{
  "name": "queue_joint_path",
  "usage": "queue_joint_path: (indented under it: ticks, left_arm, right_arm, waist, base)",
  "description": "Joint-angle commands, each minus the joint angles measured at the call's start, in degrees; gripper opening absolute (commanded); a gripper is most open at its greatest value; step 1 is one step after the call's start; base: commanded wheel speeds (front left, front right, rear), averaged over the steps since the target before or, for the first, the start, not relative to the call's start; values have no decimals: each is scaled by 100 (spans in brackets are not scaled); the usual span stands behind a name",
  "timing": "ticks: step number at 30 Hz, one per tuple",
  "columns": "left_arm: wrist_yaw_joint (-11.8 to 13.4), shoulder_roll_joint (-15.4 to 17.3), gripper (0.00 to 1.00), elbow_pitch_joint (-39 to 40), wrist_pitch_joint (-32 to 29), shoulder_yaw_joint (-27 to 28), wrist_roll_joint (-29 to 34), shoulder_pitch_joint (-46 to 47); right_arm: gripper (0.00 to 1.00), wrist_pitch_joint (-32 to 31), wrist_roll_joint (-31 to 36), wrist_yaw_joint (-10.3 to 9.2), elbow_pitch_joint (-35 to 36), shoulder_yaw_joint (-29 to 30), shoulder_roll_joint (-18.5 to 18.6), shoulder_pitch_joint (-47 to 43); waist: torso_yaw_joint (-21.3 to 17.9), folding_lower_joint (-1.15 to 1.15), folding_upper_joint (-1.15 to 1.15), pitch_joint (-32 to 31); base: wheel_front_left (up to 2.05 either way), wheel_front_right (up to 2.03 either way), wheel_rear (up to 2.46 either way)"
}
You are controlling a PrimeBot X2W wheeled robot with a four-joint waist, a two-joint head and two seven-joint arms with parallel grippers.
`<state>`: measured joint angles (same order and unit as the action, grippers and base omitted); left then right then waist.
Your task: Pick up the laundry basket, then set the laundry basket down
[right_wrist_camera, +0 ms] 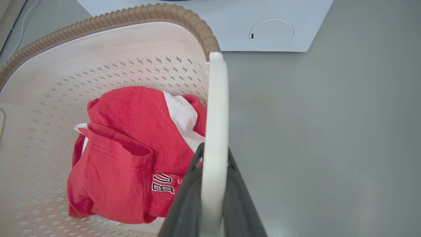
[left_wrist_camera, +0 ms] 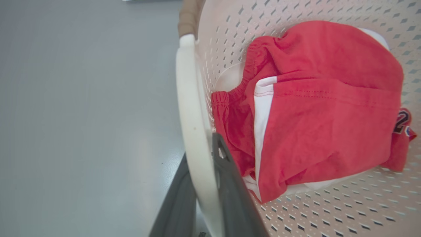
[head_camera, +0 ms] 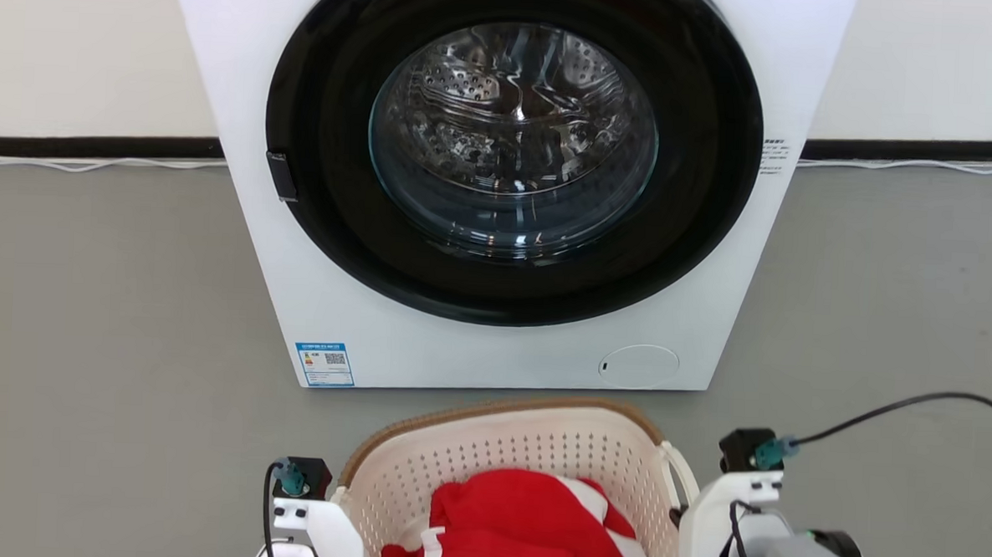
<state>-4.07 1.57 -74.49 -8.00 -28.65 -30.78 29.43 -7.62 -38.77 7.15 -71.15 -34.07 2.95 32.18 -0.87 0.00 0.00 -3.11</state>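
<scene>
The laundry basket [head_camera: 505, 446] is cream, perforated and brown-rimmed, low in the head view just in front of the washing machine. Red and white clothes [head_camera: 527, 523] lie in it. In the left wrist view my left gripper [left_wrist_camera: 200, 151] is shut on the basket's white loop handle [left_wrist_camera: 190, 98], one dark finger on each side. The right wrist view has my right gripper [right_wrist_camera: 214, 151] shut on the other white handle [right_wrist_camera: 215, 105] in the same way. My pale wrists [head_camera: 310, 517] [head_camera: 729, 506] flank the basket. Whether it touches the floor I cannot tell.
A white washing machine [head_camera: 311, 287] with a round glass door [head_camera: 510, 137], shut, stands close beyond the basket. Grey floor [head_camera: 83, 336] spreads to both sides. A black cable [head_camera: 917, 404] arcs from my right wrist. White cords [head_camera: 91, 163] run along the wall's foot.
</scene>
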Motion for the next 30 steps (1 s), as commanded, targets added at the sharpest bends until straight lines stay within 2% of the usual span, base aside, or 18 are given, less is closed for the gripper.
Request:
queue_joint_path:
  ticks: [1, 30]
  left_arm:
    - [-32, 147, 0, 54, -3, 63, 24, 66]
    - [-92, 137, 0, 54, -72, -169, -100, 131]
  right_arm:
    - [0, 2, -89, 34, 137, -152, -7, 10]
    - [0, -23, -762, 34, 25, -821, -7, 74]
  waist:
    - [-16, 0, 0, -9]
    - [-155, 0, 0, -10]
  base:
    - [0, 0, 0]
    - [0, 0, 0]
